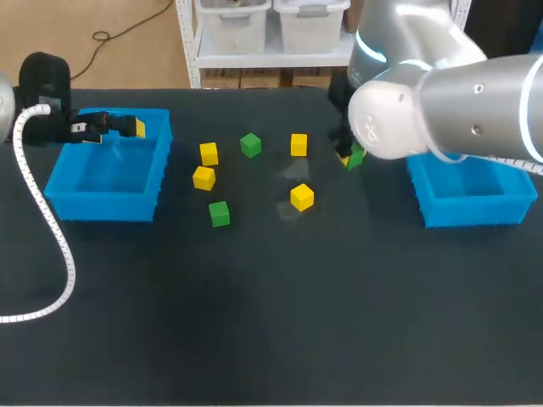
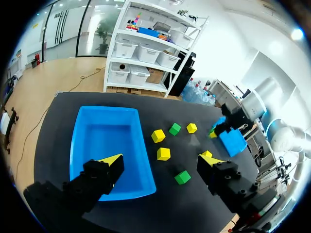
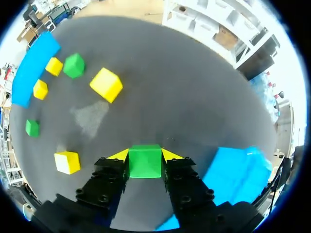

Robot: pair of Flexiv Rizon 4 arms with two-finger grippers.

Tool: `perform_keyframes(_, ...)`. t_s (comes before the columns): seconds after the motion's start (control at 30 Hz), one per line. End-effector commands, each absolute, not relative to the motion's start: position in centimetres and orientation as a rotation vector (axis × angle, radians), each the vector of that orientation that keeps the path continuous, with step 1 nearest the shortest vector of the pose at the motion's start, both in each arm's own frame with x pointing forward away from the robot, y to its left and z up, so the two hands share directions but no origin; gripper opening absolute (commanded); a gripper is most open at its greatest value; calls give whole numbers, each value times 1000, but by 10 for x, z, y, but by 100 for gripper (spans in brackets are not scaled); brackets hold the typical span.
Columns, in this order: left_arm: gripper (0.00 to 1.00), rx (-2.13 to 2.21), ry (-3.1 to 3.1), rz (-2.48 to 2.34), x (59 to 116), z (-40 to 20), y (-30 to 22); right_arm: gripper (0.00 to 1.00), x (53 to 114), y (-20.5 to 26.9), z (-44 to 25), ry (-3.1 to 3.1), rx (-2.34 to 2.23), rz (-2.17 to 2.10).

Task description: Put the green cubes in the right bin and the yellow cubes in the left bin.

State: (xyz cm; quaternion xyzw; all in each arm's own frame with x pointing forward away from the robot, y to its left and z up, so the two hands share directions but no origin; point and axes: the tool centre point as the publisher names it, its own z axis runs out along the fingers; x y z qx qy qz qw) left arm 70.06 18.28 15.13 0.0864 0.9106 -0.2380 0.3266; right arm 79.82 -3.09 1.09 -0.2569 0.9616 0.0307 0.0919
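Green and square-edged, a small green cube (image 3: 145,164) is clamped from two sides between the yellow-tipped right arm's fingers (image 3: 120,155), just above the dark bench (image 1: 271,322). Its destination, the open blue plastic right bin (image 1: 471,212), lies just beside those fingers, toward the robot's right. The cube hangs over bare bench short of the bin's wall and is not yet over the opening. The coming move looks like a short sideways carry followed by a release, and the right arm is plainly the nearer one for it.

Six loose cubes lie farther out across the middle of the bench, none touching another.
- **Closest to the held cube:** one small yellow cube in the back row (image 1: 299,144), then a second yellow cube nearer the robot (image 1: 301,197).
- **Beyond them:** a loose green cube in the back row (image 1: 250,145), then a pair of yellow cubes close together (image 1: 209,153) and (image 1: 204,178).
- **Nearest the robot's side:** a second loose green cube (image 1: 219,213).

The count is four yellow cubes and three green, counting the one in the grip, plus two bins.

Farthest off stands the matching blue plastic left bin (image 1: 102,206). The left arm's fingers (image 2: 111,160) are poised at its back rim, spread wide apart and holding nothing. All four yellow cubes lie ahead of them.
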Motion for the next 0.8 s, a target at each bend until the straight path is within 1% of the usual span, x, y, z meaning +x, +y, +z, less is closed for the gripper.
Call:
perform_keyframes(0.03,100,230,2376,-634,700,150,185,0,770,-54,66,2709,-666,90)
perform_keyframes(0.17,100,230,2376,-634,700,150,185,0,771,-84,106,2628,-497,83)
perform_keyframes(0.3,100,230,2376,-634,700,150,185,0,771,-120,125,2599,-329,65)
perform_keyframes(0.47,100,230,2376,-634,700,150,185,0,762,-163,117,2642,-137,34)
perform_keyframes(0.6,100,230,2376,-634,700,150,185,0,752,-184,97,2726,-36,33)
perform_keyframes(0.63,100,230,2376,-634,700,150,185,29,749,-185,93,2742,-45,20)
perform_keyframes(0.67,100,230,2376,-634,700,150,185,100,747,-184,90,2751,-55,40)
perform_keyframes(0.8,100,230,2376,-634,700,150,185,100,748,-170,93,2748,-125,43)
